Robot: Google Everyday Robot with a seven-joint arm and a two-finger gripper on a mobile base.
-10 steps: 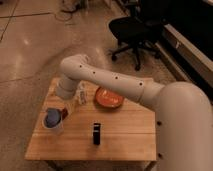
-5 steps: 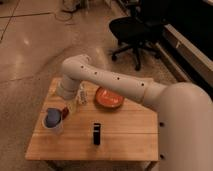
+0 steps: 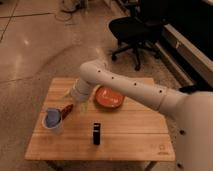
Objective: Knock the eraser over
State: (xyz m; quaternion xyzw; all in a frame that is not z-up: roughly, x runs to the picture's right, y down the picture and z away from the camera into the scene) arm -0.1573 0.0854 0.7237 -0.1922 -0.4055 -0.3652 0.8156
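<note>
The eraser (image 3: 96, 134) is a slim black block standing upright near the front middle of the wooden table (image 3: 135, 135). My white arm reaches in from the right and bends down over the table's left half. The gripper (image 3: 72, 104) hangs well above the table, behind and to the left of the eraser, between the cup and the orange plate, apart from the eraser. Nothing shows in its hold.
A pale cup with a blue top (image 3: 52, 120) stands at the front left. A small red thing (image 3: 66, 110) lies beside it, under the gripper. An orange plate (image 3: 109, 98) sits at the back middle. A black office chair (image 3: 132, 30) stands beyond the table.
The arm's bend has shifted right and the gripper has moved right too, away from the cup. The eraser still stands in the same spot.
</note>
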